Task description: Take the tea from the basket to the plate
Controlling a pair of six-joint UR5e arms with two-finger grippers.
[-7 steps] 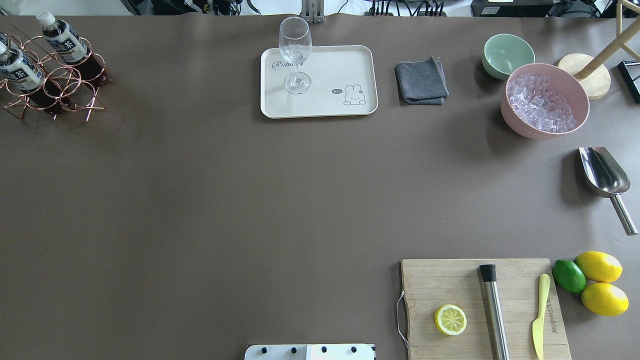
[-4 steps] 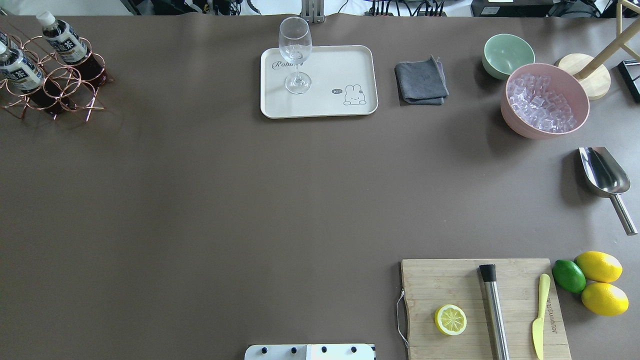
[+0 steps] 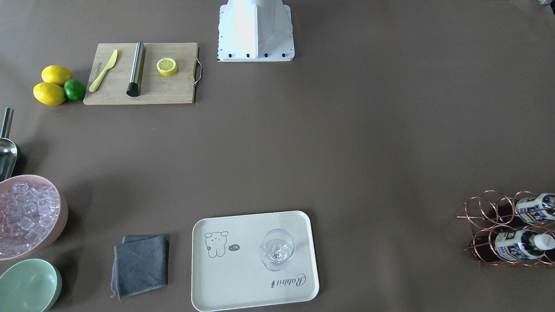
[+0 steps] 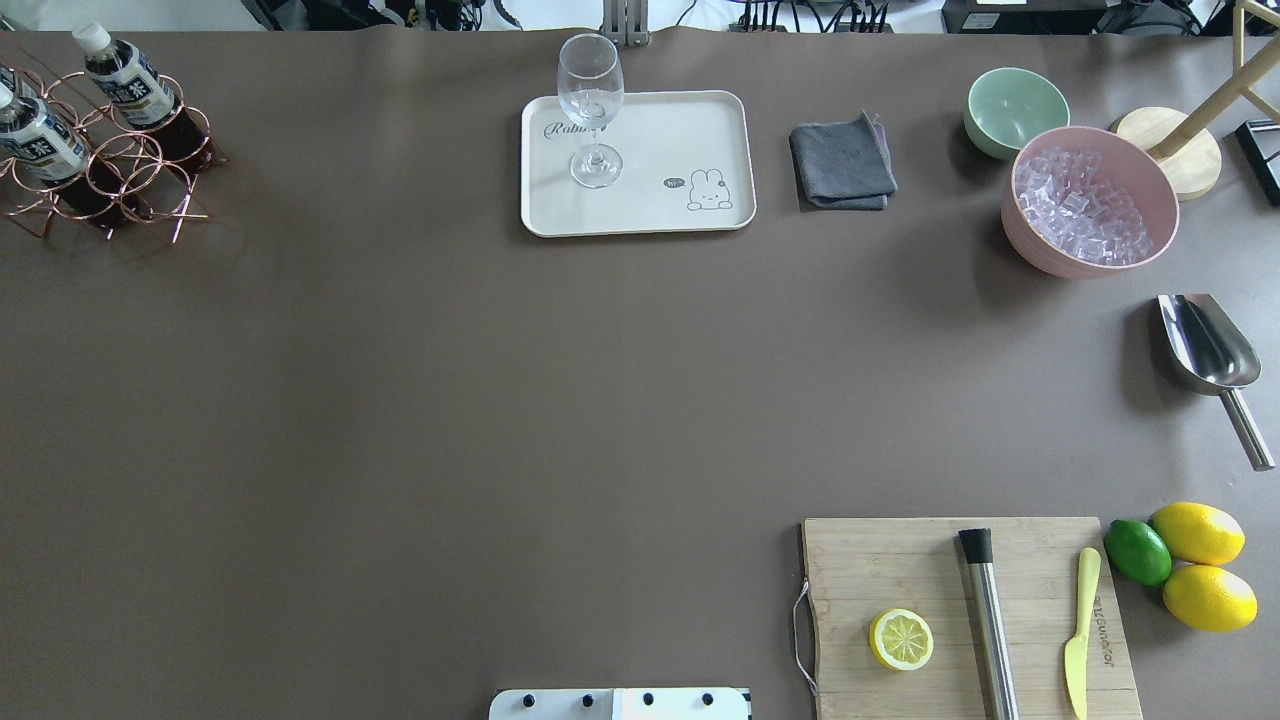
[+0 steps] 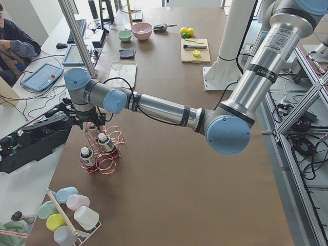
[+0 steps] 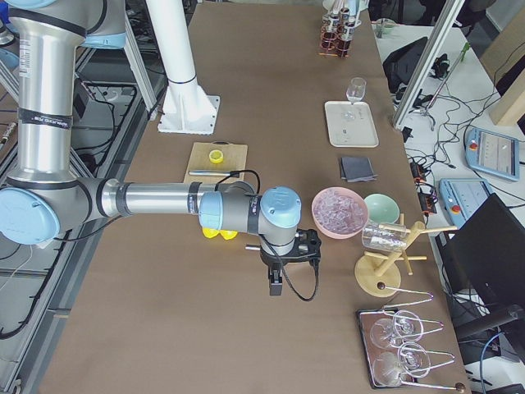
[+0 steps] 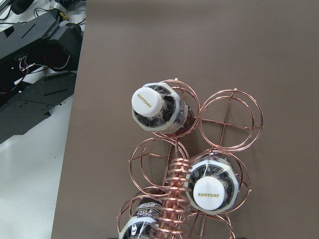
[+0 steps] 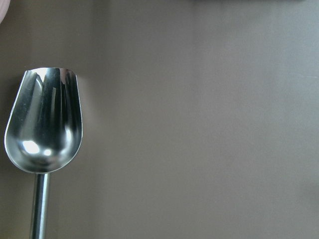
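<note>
This is a robotics lab. Two industrial arms, the left arm (image 5: pixel 164 110) and the right arm (image 6: pixel 156 201), reach over a brown-covered bench (image 4: pixel 400 400) from beside a white column (image 6: pixel 176 66) at its robot-side edge. Aluminium framing (image 5: pixel 313 95) and loose cables (image 5: pixel 302 146) crowd the space behind that edge. Past the opposite edge are desks with a teach pendant (image 5: pixel 42 77), a keyboard (image 5: pixel 78 31) and a seated operator (image 5: pixel 15 43).

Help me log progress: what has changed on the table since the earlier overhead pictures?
Nothing visibly changed. In the overhead view the tea bottles stand in the basket as before, and the glass is on the plate in the same spot.
</note>
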